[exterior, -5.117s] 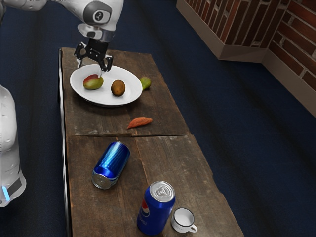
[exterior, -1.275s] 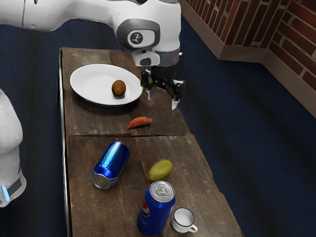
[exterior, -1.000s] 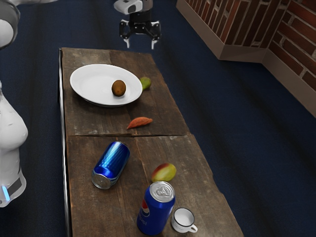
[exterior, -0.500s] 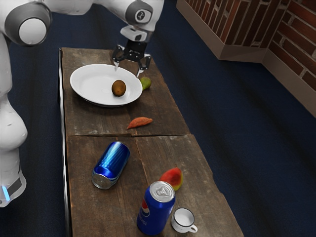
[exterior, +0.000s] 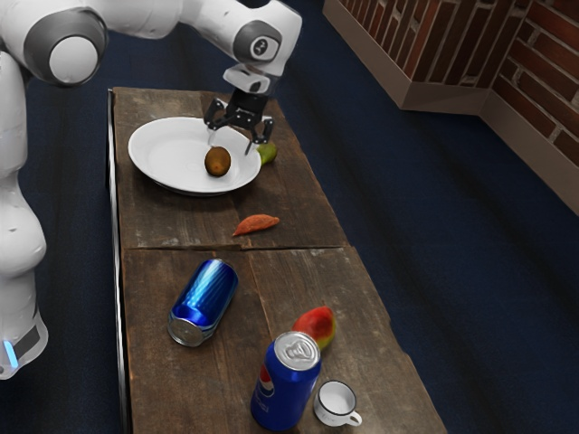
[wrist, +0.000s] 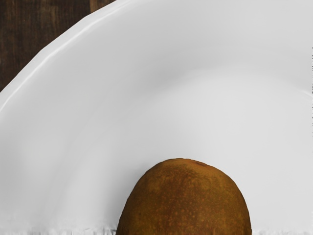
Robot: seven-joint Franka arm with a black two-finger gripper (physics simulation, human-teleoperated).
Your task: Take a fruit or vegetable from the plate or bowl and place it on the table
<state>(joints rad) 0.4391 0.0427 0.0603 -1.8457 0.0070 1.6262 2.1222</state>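
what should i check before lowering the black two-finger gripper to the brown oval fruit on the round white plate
- Gripper open: ok
- Nothing held between the fingers: ok
- Brown fruit resting on the plate: ok
- Fingers lined up on both sides of it: cannot tell
- Fingers clear of the green fruit beside the plate: cannot tell
- Plain blue metal can upright: not ok, on its side

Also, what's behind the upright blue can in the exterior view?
A red-and-yellow fruit on the table. The can covers its lower part, so I can't tell whether they touch or what else is hidden there.
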